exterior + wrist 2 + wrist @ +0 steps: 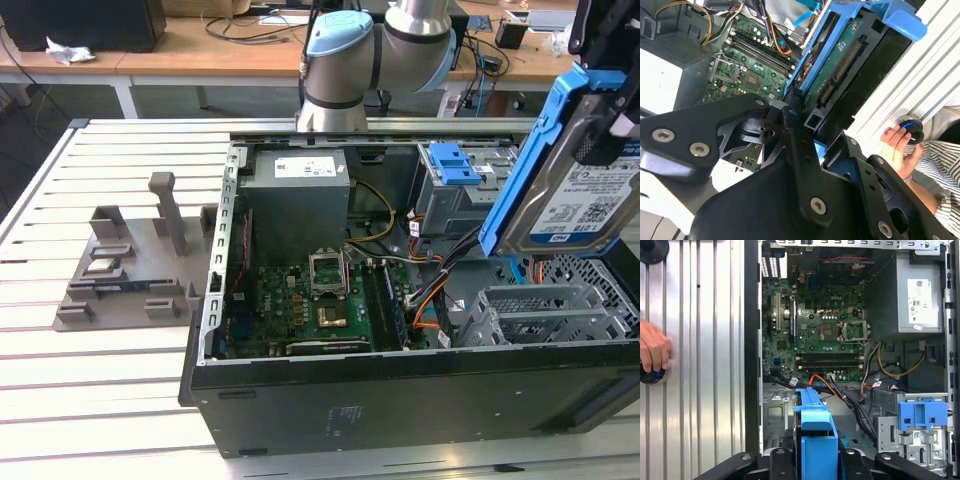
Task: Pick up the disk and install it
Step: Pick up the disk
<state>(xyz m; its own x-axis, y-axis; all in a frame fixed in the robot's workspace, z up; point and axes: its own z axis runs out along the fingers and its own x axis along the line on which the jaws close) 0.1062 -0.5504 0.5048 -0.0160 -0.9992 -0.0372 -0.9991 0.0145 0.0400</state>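
The disk (572,195) is a silver drive with a white-and-blue label in blue rails. It hangs tilted in the air at the exterior view's right, above the open computer case (212,300). My gripper (603,125) is shut on it from above. In the second wrist view the disk (840,65) shows edge-on, clamped between my black fingers (792,112). In the first wrist view its blue rail (815,435) sticks out over the case's drive bay area (777,415).
Inside the case lie a green motherboard (300,300), a grey power supply box (297,200), a grey metal cage (540,312) and a blue latch (455,162). A grey fixture (130,270) stands on the slatted table. A person's hand (652,347) rests beside the case.
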